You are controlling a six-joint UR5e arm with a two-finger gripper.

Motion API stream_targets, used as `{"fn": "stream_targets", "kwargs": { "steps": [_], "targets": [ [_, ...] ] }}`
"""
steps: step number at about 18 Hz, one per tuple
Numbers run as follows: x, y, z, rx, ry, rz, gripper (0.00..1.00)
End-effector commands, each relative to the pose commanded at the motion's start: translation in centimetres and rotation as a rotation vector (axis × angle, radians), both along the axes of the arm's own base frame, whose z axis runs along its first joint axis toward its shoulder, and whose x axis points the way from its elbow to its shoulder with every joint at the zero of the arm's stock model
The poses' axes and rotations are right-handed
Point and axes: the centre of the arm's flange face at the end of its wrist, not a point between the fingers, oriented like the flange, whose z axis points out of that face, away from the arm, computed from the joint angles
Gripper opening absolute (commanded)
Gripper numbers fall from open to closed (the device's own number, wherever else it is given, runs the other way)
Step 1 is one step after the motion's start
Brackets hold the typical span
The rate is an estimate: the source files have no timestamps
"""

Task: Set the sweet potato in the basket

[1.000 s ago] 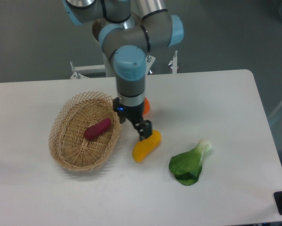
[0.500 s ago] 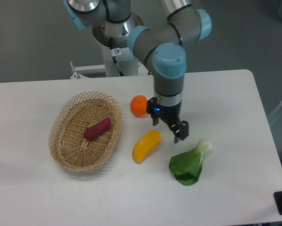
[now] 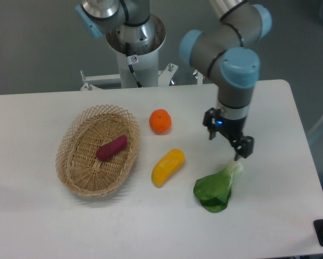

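The smooth, oblong sweet potato [image 3: 112, 148] lay inside the oval woven wicker basket [image 3: 74, 175]. Well right of the basket, the gripper [image 3: 228, 140] hung seemingly open and empty.

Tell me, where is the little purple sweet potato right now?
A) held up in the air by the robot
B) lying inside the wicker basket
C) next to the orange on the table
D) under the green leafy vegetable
B: the sweet potato lies on the woven floor of the basket, while the end effector is far off above the green leafy vegetable.
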Motion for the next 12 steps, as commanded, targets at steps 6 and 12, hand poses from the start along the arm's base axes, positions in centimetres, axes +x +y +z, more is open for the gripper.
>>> {"fn": "stream_targets", "kwargs": {
  "steps": [6, 12],
  "targets": [
    [-1.9, -0.8, -0.5, -0.01, 0.009, -0.04, 1.0],
    [-2.7, -1.5, -0.9, -0.012, 0.009, -0.042, 1.0]
  ]
}}
